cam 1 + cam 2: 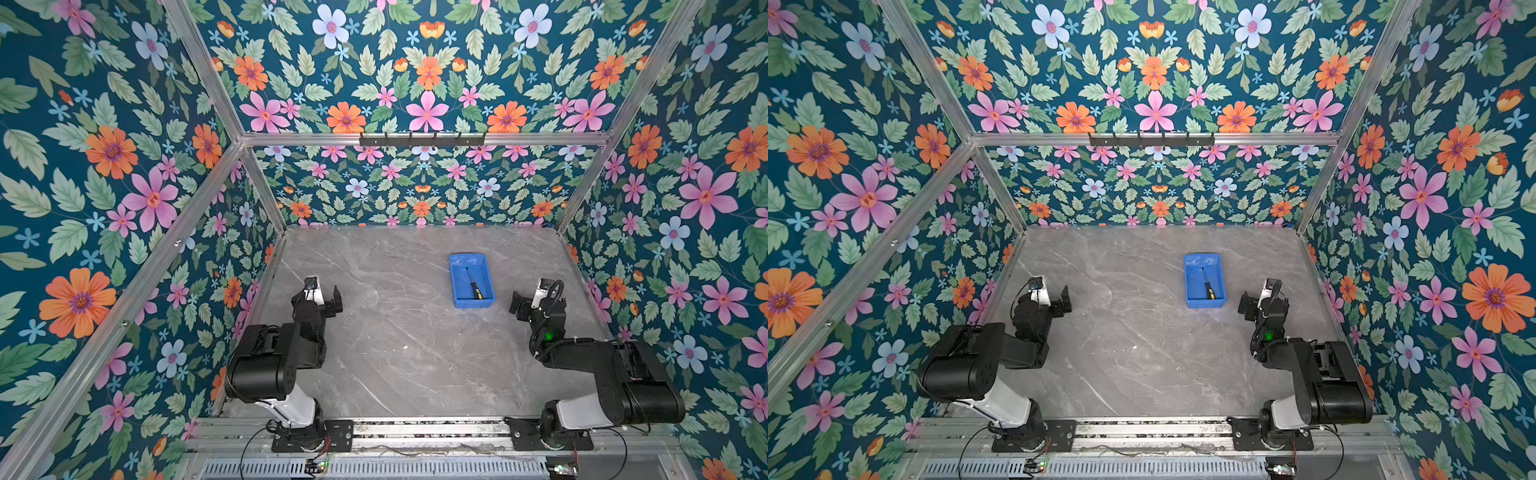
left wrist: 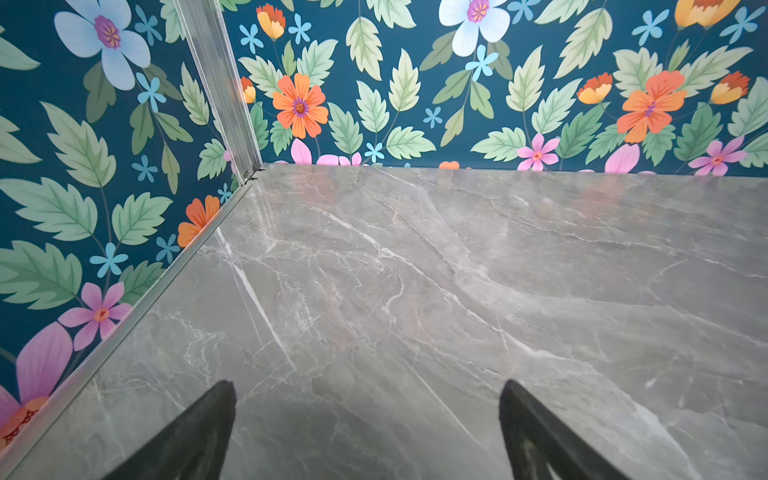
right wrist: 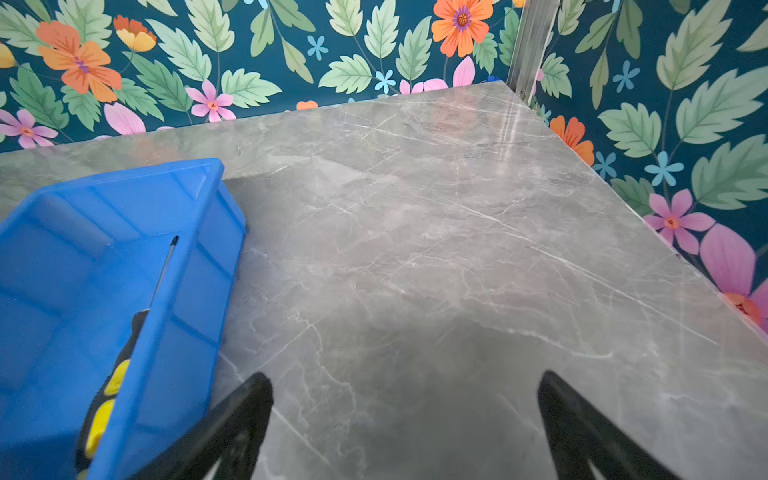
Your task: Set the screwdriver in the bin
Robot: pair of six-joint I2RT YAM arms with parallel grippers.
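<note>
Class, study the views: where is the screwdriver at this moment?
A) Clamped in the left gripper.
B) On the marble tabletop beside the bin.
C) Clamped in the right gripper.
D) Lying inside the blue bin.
D: the screwdriver lies on the floor of the blue bin, while the left gripper and the right gripper both stand open and empty.

Both top views overlook the table point(image 1: 395, 353); wrist views low, near it.

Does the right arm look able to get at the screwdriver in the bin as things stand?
Probably yes: the right gripper is open and empty beside the bin, and the screwdriver lies uncovered inside, nothing between.
</note>
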